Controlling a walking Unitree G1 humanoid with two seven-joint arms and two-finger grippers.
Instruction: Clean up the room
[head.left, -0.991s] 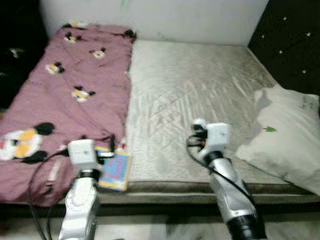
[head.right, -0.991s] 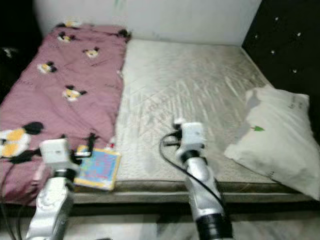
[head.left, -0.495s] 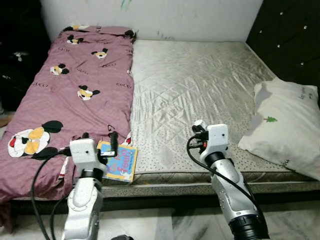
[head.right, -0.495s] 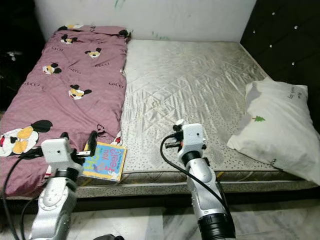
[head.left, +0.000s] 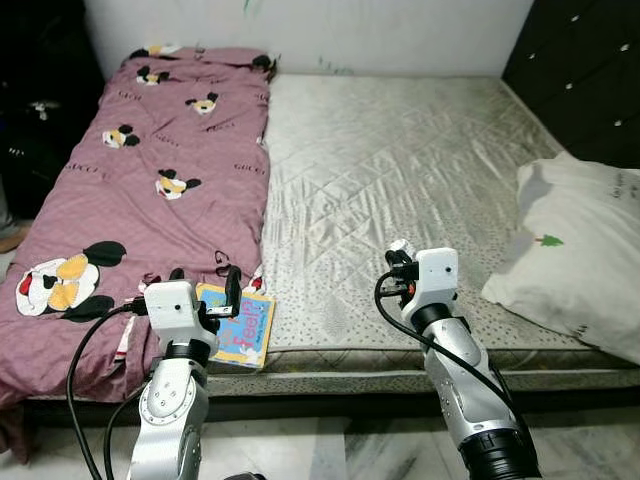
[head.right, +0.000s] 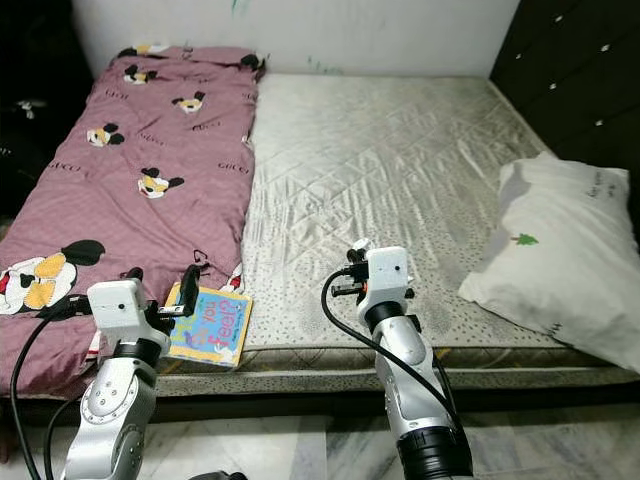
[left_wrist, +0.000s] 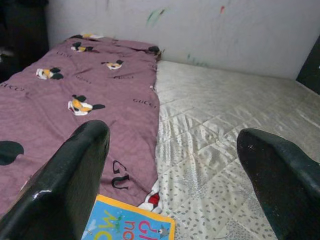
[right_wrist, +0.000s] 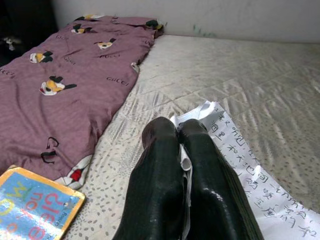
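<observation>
Right wrist view: right end effector (right_wrist: 181, 131) is clenched on a paper sheet (right_wrist: 235, 150) (printed with characters). Left end effector (left_wrist: 172, 150), released, hovers above the book (head.left: 238, 326) at the bed's (head.left: 400, 160) seven-o'clock edge; descend squarely, pinching its spine.

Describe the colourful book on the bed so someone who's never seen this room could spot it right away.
Start at the bed's bare quilted mattress and the pink cartoon-mouse blanket covering its left side. Follow the blanket's inner edge down to the near edge of the bed: the book lies flat there, beside the open left gripper. Its bright blue cover with a yellow border and big multicoloured lettering sets it apart.
</observation>
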